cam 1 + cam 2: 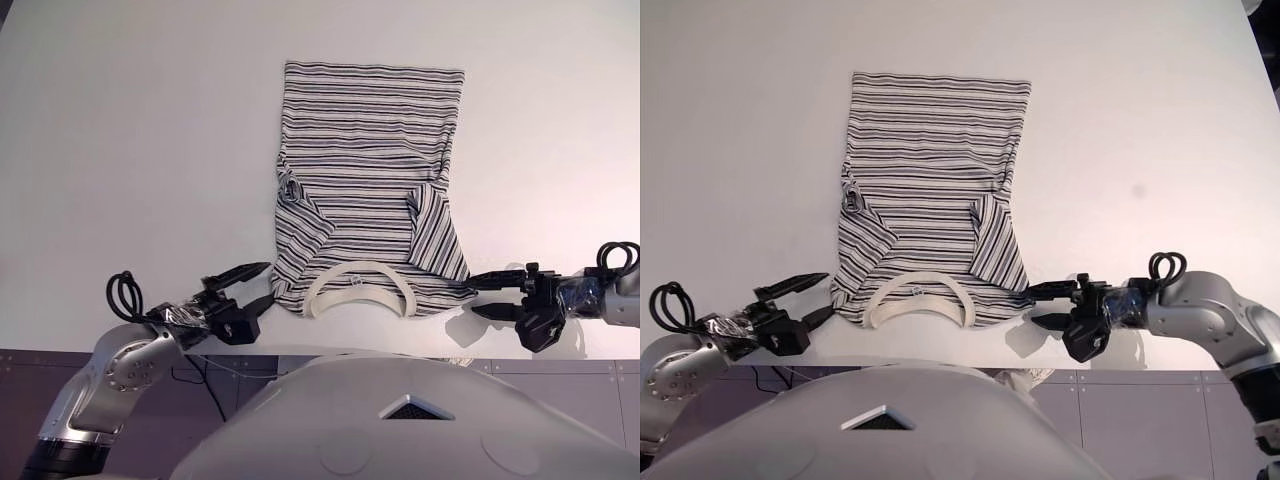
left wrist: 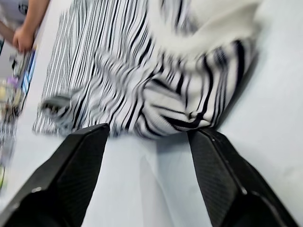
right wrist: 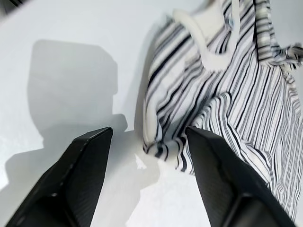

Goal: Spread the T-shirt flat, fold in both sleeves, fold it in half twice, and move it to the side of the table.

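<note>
**Sleeves in, first half-fold about to start**

The shirt (image 1: 365,170) lies flat in the middle of the table (image 1: 120,150). Its collar (image 1: 358,268) is toward the bottom of the frame and its hem (image 1: 375,70) toward the top. Both sleeves (image 1: 300,205) are already turned in over the body, so I judge the step in hand to be the first fold in half.

The left claw (image 1: 265,282) sits at lower left, just beside the shirt's near left corner. Its jaws are spread wide and hold nothing. The right claw (image 1: 1040,305) sits at lower right beside the other near corner, also wide open and empty. In each wrist view the striped edge lies just ahead of the gap between the fingers (image 2: 222,175).

The next move probably calls for each claw to slide forward and pinch its corner, cloth only. Both should then lift together and carry the collar edge up the frame onto the hem, keeping the sleeves tucked.
</note>
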